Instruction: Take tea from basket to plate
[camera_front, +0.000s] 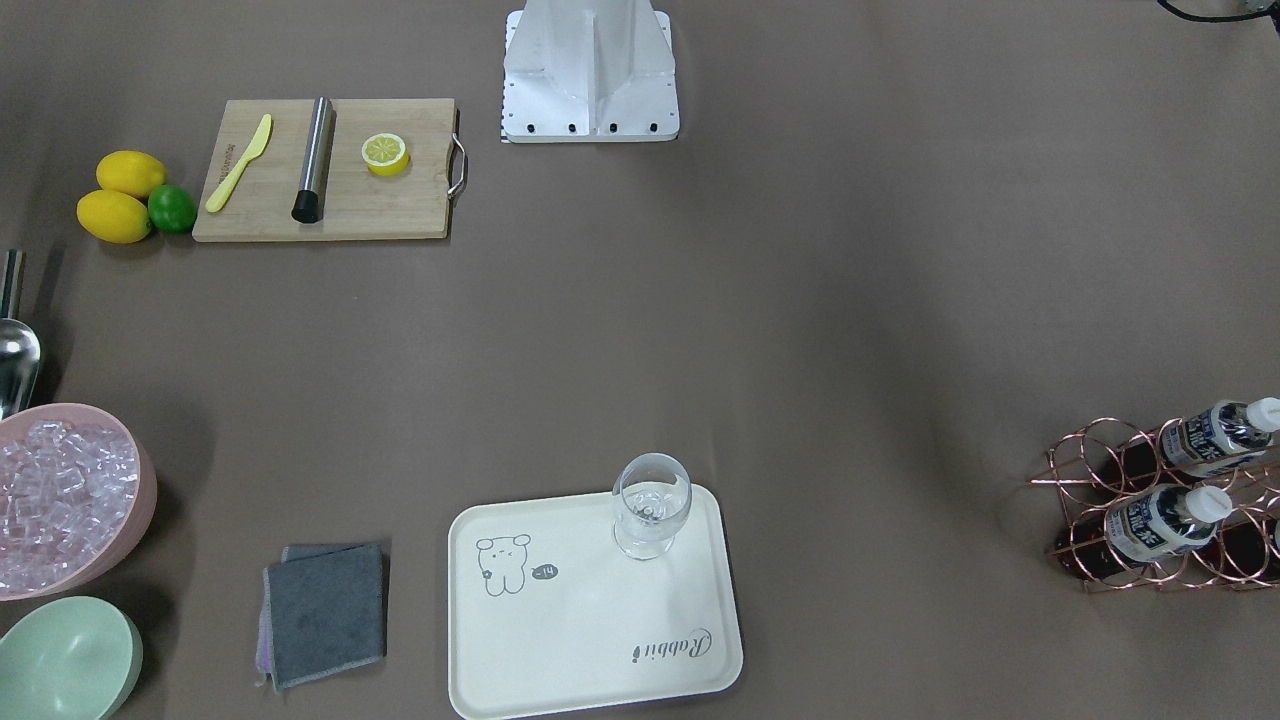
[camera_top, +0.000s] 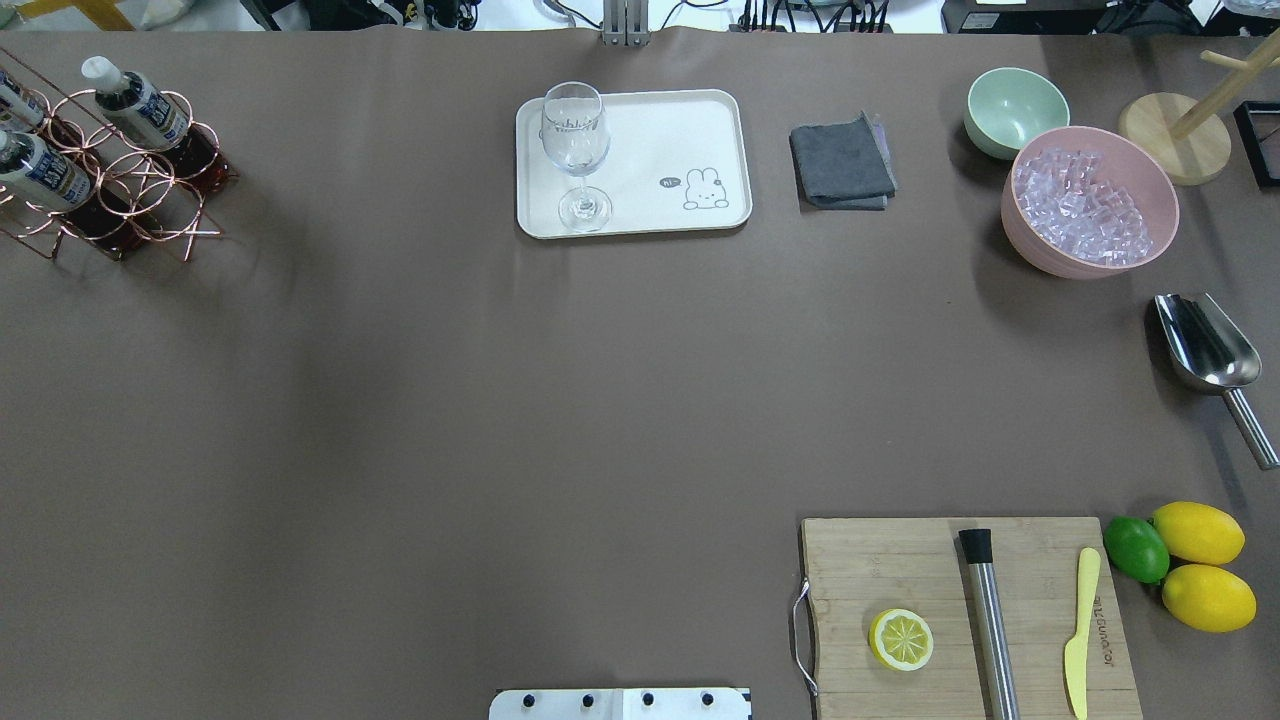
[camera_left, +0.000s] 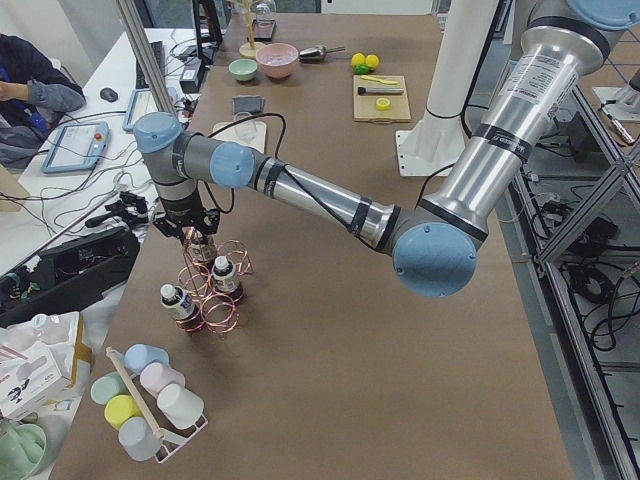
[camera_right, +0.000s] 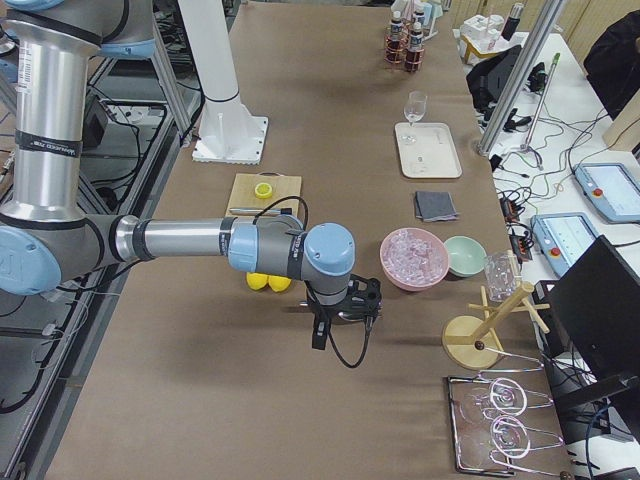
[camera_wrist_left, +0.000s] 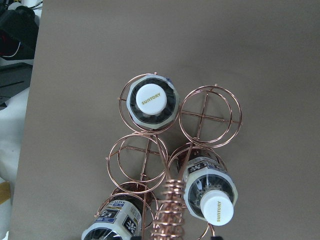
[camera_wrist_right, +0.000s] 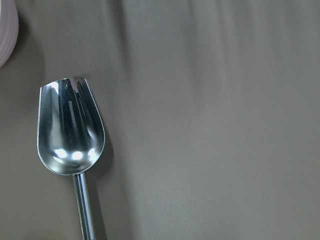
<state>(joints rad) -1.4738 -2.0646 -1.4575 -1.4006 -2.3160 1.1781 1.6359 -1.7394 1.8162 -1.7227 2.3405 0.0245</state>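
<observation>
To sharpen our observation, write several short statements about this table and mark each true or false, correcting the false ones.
1. The stemmed glass stands on the plate. True.
2. One tea bottle lies on the plate. False: all three sit in the basket.
3. The lemon half lies on the cutting board. True.
4. The metal scoop sits in the pink ice bowl. False: it lies on the table beside that bowl.

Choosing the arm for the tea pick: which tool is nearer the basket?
Left. The left tool hangs just above the basket, over its tea bottles. The right tool is far off, above the metal scoop.
</observation>
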